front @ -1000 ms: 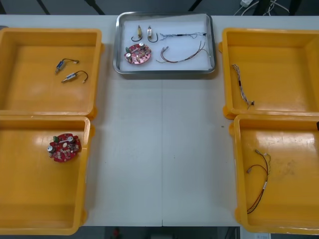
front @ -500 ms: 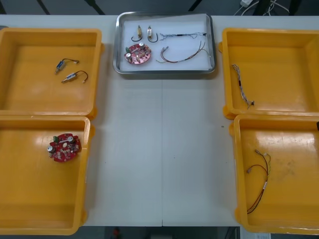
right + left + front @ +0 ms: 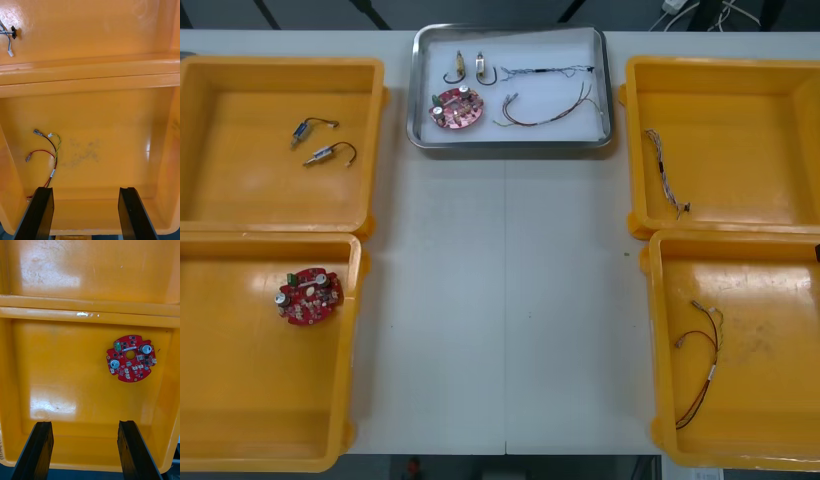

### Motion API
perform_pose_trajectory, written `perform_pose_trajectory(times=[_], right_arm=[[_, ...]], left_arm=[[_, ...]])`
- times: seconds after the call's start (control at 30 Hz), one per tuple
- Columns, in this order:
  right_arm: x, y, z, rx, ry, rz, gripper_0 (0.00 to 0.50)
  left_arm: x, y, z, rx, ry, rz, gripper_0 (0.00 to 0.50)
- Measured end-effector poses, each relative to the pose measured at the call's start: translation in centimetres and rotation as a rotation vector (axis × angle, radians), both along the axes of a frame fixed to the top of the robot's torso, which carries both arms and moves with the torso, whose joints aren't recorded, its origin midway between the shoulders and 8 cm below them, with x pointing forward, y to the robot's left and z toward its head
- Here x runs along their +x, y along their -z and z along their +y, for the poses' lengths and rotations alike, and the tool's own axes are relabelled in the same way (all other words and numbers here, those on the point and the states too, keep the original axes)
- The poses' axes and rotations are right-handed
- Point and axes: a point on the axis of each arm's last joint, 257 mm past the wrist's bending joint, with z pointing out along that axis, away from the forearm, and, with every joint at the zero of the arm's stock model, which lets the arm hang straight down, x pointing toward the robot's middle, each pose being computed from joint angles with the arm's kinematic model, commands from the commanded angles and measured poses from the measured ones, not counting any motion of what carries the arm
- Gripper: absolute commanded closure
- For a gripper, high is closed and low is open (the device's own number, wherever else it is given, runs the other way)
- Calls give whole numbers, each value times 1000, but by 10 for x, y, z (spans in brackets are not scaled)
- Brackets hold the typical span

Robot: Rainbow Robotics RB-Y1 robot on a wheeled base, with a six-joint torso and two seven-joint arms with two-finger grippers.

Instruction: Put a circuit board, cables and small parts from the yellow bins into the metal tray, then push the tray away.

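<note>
Both grippers sat back over the near bins, jaws apart and holding nothing: left gripper (image 3: pixel 84 423) above the near left yellow plastic bin (image 3: pixel 250 390), right gripper (image 3: pixel 86 189) above the near right yellow plastic bin (image 3: pixel 770 400). The task's thing, a rectangular metal tray with a white inside (image 3: pixel 510 147), was at the far side of the light counter (image 3: pixel 510 300) between the two far bins, well ahead of both sets of jaws. Its long axis ran across the counter and it sat about central, so neither arm looked clearly nearer. The tray held a round red circuit board (image 3: pixel 456 108), two small metal parts (image 3: pixel 469 67), a thin dark twisted cable (image 3: pixel 545 70) and a red and yellow cable (image 3: pixel 545 110). My read: loading looked complete, and any push left would go straight away from the robot. A spare round red board (image 3: pixel 131 358) lay ahead of the left jaws, off-centre from the gap. A loose red and yellow cable (image 3: pixel 48 157) lay ahead of the right jaws, and its near end ran behind one of them. Hard to tell: how much counter remained beyond the tray's far rim, and the true colours of the thin cable in the tray. The blue and white twisted cable (image 3: pixel 9 35) in the far right bin was cut off at the right wrist view's edge.
</note>
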Motion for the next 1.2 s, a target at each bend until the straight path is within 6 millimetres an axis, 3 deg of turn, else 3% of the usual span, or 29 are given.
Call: perform_pose_trajectory(times=[1.2], right_arm=[[0, 0, 0, 0, 0, 0, 0]], left_arm=[[0, 0, 0, 0, 0, 0, 0]])
